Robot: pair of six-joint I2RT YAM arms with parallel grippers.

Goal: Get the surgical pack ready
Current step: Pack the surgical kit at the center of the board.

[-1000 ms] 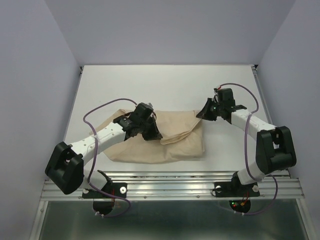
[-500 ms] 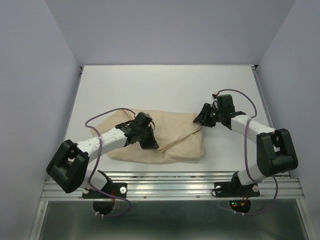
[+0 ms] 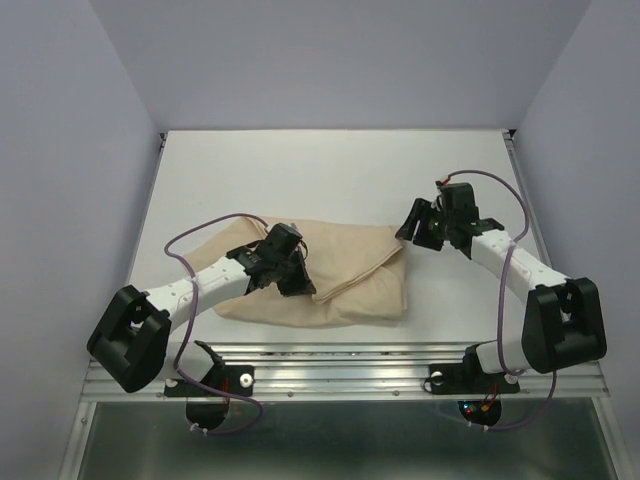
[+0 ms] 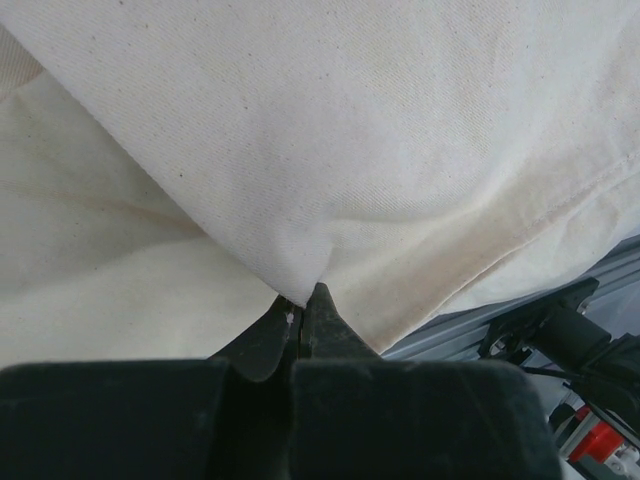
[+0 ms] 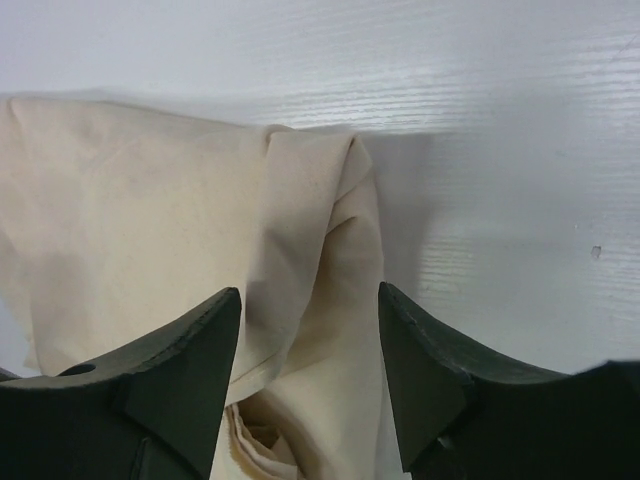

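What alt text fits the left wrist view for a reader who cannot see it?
The left gripper, fingertips closed together, pinches a pointed fold of the beige cloth sheet, which fills nearly the whole frame. A strip of metal rail shows at the lower right, past the cloth's edge.

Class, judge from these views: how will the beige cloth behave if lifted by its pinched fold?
Probably floppy: the cloth tents to a point at the left gripper and creases elsewhere. Likely light for its size: the weave looks thin.
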